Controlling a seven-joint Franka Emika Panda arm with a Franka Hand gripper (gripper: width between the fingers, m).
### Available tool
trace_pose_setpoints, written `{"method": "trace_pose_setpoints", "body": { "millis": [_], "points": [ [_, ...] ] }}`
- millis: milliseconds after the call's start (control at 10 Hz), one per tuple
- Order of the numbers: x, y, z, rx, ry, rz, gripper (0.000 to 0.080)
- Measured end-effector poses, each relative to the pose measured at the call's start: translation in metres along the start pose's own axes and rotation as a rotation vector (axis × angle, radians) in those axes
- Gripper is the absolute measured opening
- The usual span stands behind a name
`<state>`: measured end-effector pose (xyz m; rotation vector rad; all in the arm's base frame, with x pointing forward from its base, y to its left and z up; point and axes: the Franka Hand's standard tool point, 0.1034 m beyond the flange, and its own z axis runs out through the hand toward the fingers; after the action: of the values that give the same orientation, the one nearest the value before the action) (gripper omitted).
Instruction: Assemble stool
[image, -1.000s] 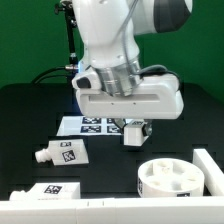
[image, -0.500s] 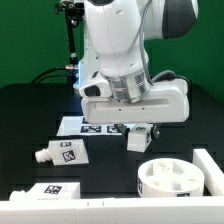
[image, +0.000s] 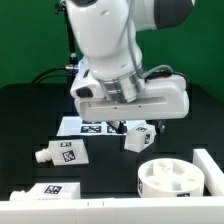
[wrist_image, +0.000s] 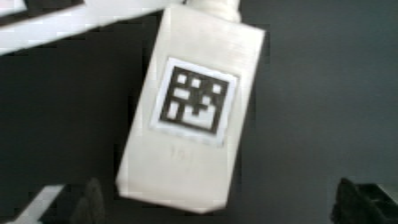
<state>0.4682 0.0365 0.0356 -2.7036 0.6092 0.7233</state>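
Now | fingers (wrist_image: 75, 205) open above tilted leg (image: 138, 137) | my worry: skewed grip makes it jam in a seat (image: 176, 181) hole

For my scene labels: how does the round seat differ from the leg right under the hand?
The seat is a round disc with holes on top; the leg is a long block bearing a square tag. The seat sits apart from the hand, toward the exterior view's right; the leg is directly beneath it. Both are white.
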Motion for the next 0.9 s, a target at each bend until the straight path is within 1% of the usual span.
{"method": "trace_pose_setpoints", "body": {
  "millis": [100,200,300,400,500,600,700,900],
  "points": [
    [0.003,0.005,0.000,0.010,-0.078,0.020,0.0648],
    [0.004,0.004,0.002,0.010,-0.117,0.018,0.0649],
    [-0.002,0.005,0.004,0.010,-0.200,0.017,0.0649],
    [-0.002,0.006,0.006,0.013,-0.279,0.024,0.0649],
    [-0.001,0.004,0.013,0.066,-0.364,0.124,0.0649],
    [-0.001,0.003,0.021,0.083,-0.408,0.177,0.0649],
    [-0.002,0.002,0.022,0.078,-0.409,0.179,0.0649],
    [-0.002,0.002,0.022,0.081,-0.411,0.182,0.0649]
  ]
}}
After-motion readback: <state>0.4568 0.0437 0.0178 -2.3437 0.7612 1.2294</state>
